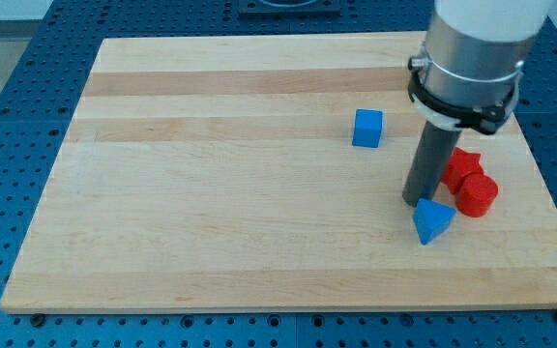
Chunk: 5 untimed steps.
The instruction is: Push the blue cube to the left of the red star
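Counter [211, 222]: a pale wooden board, the biggest thing I see; it fills most of the view and lies on a blue perforated bench [8, 58] that shows around its edges.

Arm [477, 48]: my grey cylinder comes down from the view's top right, with a black collar beneath it, and ends in the dark rod over the board's right part.

Gripper: it is the dark rod, and I see no separate jaws; only the rod.

Red star [464, 164]: on the board's right side, partly hidden behind my rod, so I can read its points only roughly. It touches the red cylinder.

Red cylinder [476, 195]: just below and slightly right of the star, lying at the view's right of the blue wedge.

Blue wedge [433, 220]: a blue pointed block, lowest of the group, just below the rod's end and near the cylinder.

Blue cube [367, 128]: alone on bare wood, up and to the view's left of the star, apart from the rod and from the other three blocks.

My tip [419, 201]: down on the board, just above the wedge's upper left corner, seemingly touching it, left of the star and cylinder, below and right of the cube.
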Each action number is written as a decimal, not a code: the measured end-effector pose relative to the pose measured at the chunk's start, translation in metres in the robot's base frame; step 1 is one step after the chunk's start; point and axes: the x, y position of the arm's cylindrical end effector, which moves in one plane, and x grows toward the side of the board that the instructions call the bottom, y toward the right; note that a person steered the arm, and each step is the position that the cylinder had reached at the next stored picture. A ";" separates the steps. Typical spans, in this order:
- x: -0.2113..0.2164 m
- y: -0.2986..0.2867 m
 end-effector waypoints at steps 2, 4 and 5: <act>0.034 0.018; -0.060 0.019; -0.098 0.037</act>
